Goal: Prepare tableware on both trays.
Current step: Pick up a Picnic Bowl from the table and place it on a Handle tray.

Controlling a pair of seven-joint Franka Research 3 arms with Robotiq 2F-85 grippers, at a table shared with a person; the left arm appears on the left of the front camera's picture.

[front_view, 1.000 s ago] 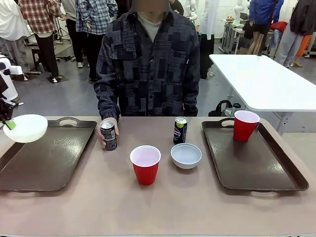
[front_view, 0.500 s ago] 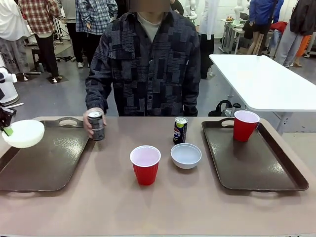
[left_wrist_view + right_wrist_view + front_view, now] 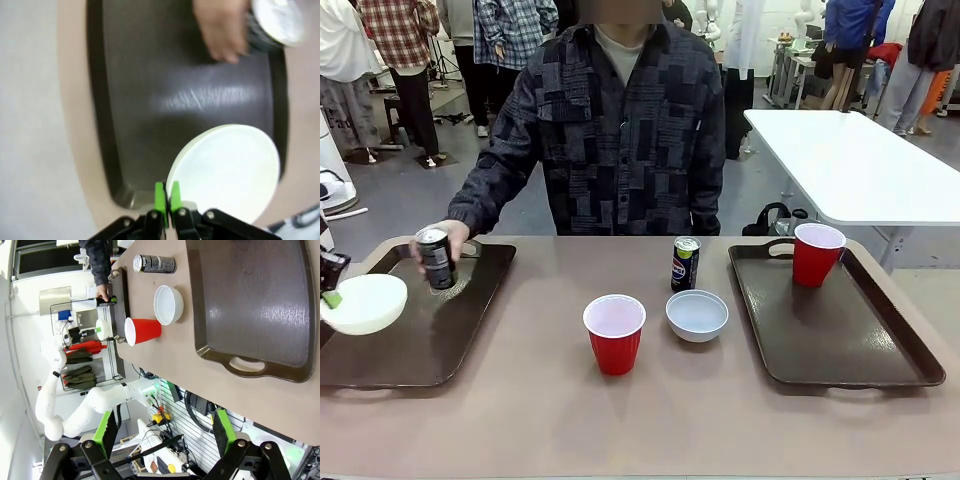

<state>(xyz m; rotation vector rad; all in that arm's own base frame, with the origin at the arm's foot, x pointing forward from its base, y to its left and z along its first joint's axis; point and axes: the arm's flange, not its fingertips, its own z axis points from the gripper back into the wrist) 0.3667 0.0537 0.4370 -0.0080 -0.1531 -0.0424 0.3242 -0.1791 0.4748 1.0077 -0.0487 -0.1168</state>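
My left gripper [image 3: 166,194] pinches the rim of the small cream-white round bowl [image 3: 362,303] above the left dark brown plastic tray [image 3: 420,345]; next I'd lower and release.

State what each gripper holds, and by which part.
Left gripper: fingers pinch the white bowl by its rim. Right gripper: open, holding nothing.

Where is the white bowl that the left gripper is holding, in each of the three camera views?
Front view: white bowl at the far left edge, over the left tray.
Left wrist view: white bowl lower centre-right, its rim pinched by the left gripper.
Right wrist view: white bowl small and far off, upper left.
Shared landmark: the person's hand holding a can near it.
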